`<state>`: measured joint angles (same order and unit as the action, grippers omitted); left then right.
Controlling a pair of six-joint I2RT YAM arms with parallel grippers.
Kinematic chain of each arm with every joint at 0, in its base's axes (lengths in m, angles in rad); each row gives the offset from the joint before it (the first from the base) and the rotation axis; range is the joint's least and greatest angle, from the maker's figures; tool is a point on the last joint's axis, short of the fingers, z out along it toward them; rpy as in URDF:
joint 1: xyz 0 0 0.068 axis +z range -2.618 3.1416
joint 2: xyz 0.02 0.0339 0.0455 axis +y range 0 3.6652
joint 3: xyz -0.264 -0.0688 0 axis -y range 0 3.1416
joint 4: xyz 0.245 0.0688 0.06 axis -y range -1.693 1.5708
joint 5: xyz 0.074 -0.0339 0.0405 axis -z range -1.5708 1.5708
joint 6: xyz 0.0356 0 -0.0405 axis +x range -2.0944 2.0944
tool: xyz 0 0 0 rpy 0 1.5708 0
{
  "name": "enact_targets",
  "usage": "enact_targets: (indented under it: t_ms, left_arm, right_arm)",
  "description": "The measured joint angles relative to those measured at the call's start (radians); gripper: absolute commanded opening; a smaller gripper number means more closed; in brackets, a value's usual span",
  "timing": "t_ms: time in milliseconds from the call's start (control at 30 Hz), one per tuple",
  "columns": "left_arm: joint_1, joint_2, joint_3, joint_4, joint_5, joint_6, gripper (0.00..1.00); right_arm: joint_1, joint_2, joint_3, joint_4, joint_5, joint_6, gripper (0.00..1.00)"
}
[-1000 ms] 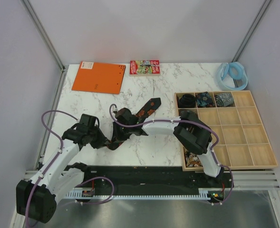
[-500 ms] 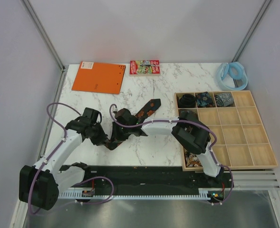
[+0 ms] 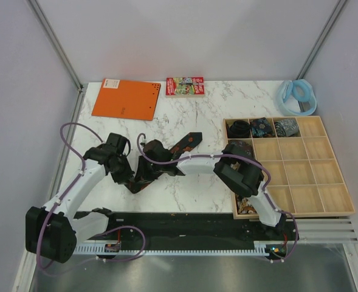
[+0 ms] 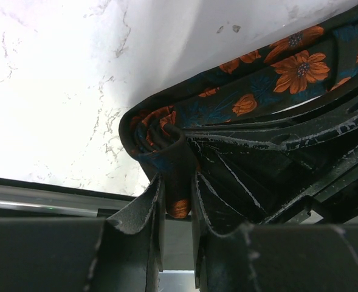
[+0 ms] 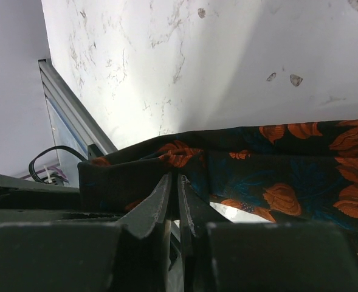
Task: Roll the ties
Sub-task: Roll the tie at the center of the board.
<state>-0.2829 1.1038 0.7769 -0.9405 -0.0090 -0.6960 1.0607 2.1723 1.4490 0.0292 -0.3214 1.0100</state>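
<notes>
A black tie with orange-red flowers (image 3: 188, 142) lies on the marble table, its pointed end toward the back right and its near end bunched at the two grippers. My left gripper (image 3: 132, 178) is shut on a small rolled fold of that tie (image 4: 174, 176). My right gripper (image 3: 147, 165) is shut on a folded edge of the same tie (image 5: 166, 163), right beside the left one. Three small coiled ties (image 3: 262, 126) sit in the back row of the wooden tray (image 3: 330, 182).
An orange notebook (image 3: 126, 98) and a small colourful book (image 3: 185, 86) lie at the back of the table. A pale blue ring (image 3: 298, 95) is at the back right. The tray's near left compartment holds small mixed items (image 3: 247, 204). A black rail (image 3: 185, 222) runs along the near edge.
The left gripper has stayed closed on the tie's near end. The right gripper shifted slightly left with the tie, pulling the pointed end leftward.
</notes>
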Motion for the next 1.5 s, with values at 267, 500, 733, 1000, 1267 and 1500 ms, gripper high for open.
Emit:
enact_targets:
  t_ms: [267, 500, 733, 1000, 1267, 1500]
  left_arm:
    - [-0.021, 0.082, 0.025, -0.004, -0.018, 0.024, 0.02]
    - [-0.072, 0.183, 0.072, 0.000, -0.048, 0.032, 0.02]
    - [-0.099, 0.246, 0.113, 0.016, -0.084, 0.032, 0.02]
    - [-0.145, 0.325, 0.157, 0.023, -0.110, 0.031, 0.08]
    - [-0.206, 0.443, 0.227, 0.024, -0.125, 0.031, 0.24]
    - [-0.232, 0.505, 0.264, 0.032, -0.136, 0.021, 0.50]
  right_arm:
    - [0.002, 0.003, -0.011, 0.001, 0.003, 0.000, 0.16]
    - [-0.005, 0.003, -0.027, -0.019, 0.004, -0.012, 0.22]
    - [-0.044, -0.039, -0.066, -0.072, 0.004, -0.051, 0.36]
    - [-0.100, -0.179, -0.138, -0.151, 0.027, -0.120, 0.43]
    - [-0.139, -0.334, -0.247, -0.192, 0.068, -0.170, 0.44]
    - [-0.142, -0.363, -0.306, -0.214, 0.077, -0.188, 0.44]
